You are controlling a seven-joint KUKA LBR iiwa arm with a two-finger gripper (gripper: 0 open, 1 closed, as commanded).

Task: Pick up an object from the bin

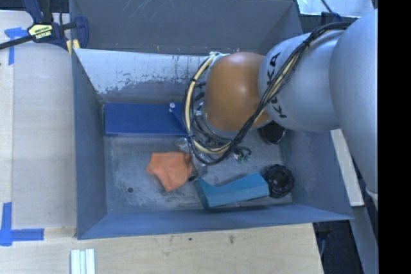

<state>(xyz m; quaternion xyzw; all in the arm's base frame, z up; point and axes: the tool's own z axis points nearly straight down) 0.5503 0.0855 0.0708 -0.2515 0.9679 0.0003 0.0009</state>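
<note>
End effector point(194, 162) beside one orange rag point(168, 171), two blue blocks point(144, 119) point(232, 190), two black caps point(279, 180) point(272, 133)

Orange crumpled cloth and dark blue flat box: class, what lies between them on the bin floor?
Nothing. In the camera view, a bare strip of grey bin floor separates the orange cloth from the blue box.

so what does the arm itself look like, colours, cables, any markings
The arm has thick, rounded silver-grey links. Its wrist wears a smooth orange cover shaped like a dome. Black KUKA lettering runs along the link beside it. A bundle of black and yellow cables loops around the cover.
</note>
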